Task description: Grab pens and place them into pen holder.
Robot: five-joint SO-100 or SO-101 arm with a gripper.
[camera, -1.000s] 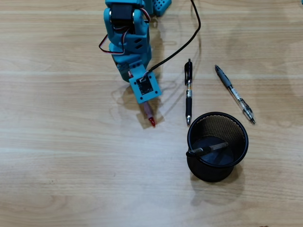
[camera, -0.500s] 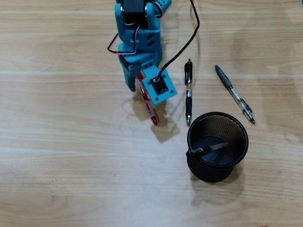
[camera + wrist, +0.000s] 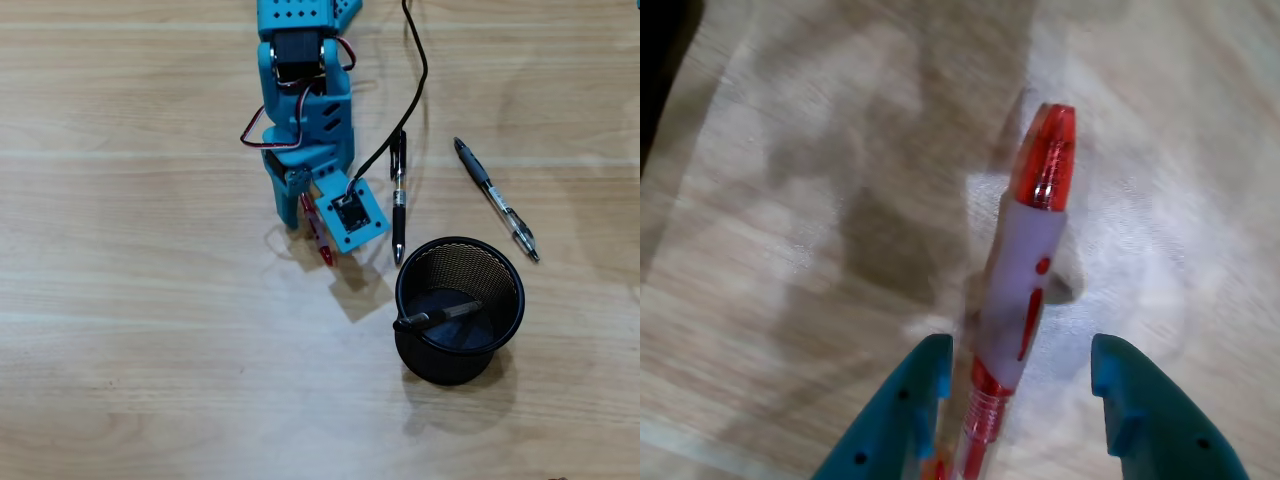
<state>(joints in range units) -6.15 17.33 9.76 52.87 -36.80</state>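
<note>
A red and white pen [image 3: 1032, 262] lies on the wooden table between my gripper's [image 3: 1020, 348] teal jaws. The jaws stand open, the pen close to the left finger [image 3: 923, 380], with a gap to the right finger [image 3: 1130, 400]. In the overhead view the gripper [image 3: 308, 222] is low over this red pen [image 3: 320, 243], left of the black mesh pen holder [image 3: 503, 300]. One dark pen [image 3: 440, 317] lies inside the holder. A black pen [image 3: 398, 200] lies just above the holder. A grey and black pen [image 3: 497, 200] lies slanted at the right.
A black cable [image 3: 418, 70] runs from the top edge to the wrist camera mount [image 3: 352, 215], passing close to the black pen. The arm's blue body [image 3: 300, 90] reaches in from the top.
</note>
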